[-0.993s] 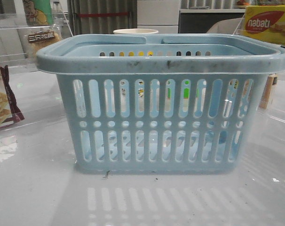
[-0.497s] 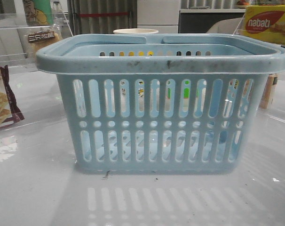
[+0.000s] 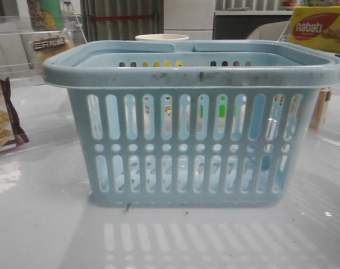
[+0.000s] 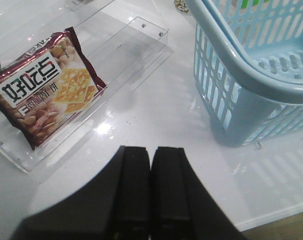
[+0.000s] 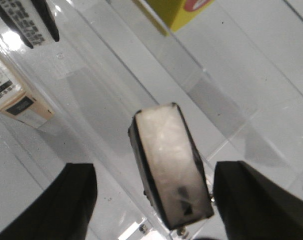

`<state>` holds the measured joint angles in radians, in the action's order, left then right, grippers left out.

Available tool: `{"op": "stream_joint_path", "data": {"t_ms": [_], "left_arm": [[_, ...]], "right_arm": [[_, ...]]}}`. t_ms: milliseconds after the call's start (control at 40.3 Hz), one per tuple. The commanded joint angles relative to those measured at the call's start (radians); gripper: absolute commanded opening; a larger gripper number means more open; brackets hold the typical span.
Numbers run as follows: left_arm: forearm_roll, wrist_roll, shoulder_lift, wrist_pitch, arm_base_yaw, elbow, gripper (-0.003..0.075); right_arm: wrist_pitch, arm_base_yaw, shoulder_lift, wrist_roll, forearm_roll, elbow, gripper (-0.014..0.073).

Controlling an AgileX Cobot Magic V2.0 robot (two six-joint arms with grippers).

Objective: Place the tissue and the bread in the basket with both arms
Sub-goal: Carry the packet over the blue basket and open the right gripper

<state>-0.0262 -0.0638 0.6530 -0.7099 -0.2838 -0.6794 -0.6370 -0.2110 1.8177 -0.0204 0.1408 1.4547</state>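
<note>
The pale blue basket [image 3: 195, 73] stands mid-table; its corner shows in the left wrist view [image 4: 241, 75]. The bread [image 3: 49, 45], a golden pack with a brown label band, stands at the far left behind a clear panel. The tissue [image 5: 169, 160], a dark-edged pack with a glossy pale face, lies in a clear tray. My right gripper [image 5: 154, 172] is open, with the tissue between its fingers and a gap on both sides. My left gripper [image 4: 150, 152] is shut and empty over the bare table, between the basket corner and a cracker bag. Neither gripper shows in the front view.
A maroon-edged cracker bag [image 4: 46, 90] lies in a clear acrylic tray [image 4: 136, 45] left of the basket. A yellow nabati box [image 3: 318, 28] stands at the back right. A beige box [image 5: 11, 97] sits near the tissue. A pale cup [image 3: 161, 37] stands behind the basket.
</note>
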Motion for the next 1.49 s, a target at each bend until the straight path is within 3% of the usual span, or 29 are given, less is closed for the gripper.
{"op": "stream_joint_path", "data": {"t_ms": [0,124,248,546,869,1241,1465], "left_arm": [[-0.004,0.007,0.006,0.079,-0.010,-0.031,0.0090],[-0.004,0.007,0.006,0.079,-0.010,-0.031,0.0090],[-0.004,0.007,0.006,0.079,-0.010,-0.031,0.0090],[-0.004,0.007,0.006,0.079,-0.010,-0.031,0.0090],[-0.004,0.007,0.006,0.079,-0.010,-0.031,0.0090],[-0.004,0.007,0.006,0.079,-0.010,-0.031,0.0090],[-0.004,0.007,0.006,0.079,-0.010,-0.031,0.0090]], "right_arm": [[0.061,-0.005,-0.044,0.005,0.012,0.035,0.0512],[0.066,-0.005,-0.044,0.005,0.012,0.035,0.0338],[0.071,-0.005,-0.044,0.005,0.012,0.035,0.0218],[0.043,-0.002,-0.097,0.004,-0.003,0.049,0.0206],[-0.015,0.063,-0.321,0.004,-0.063,0.049,0.0203],[-0.105,0.427,-0.422,0.004,-0.132,0.035,0.0203],[-0.054,0.633,-0.372,0.004,-0.187,-0.042,0.0205]]}}
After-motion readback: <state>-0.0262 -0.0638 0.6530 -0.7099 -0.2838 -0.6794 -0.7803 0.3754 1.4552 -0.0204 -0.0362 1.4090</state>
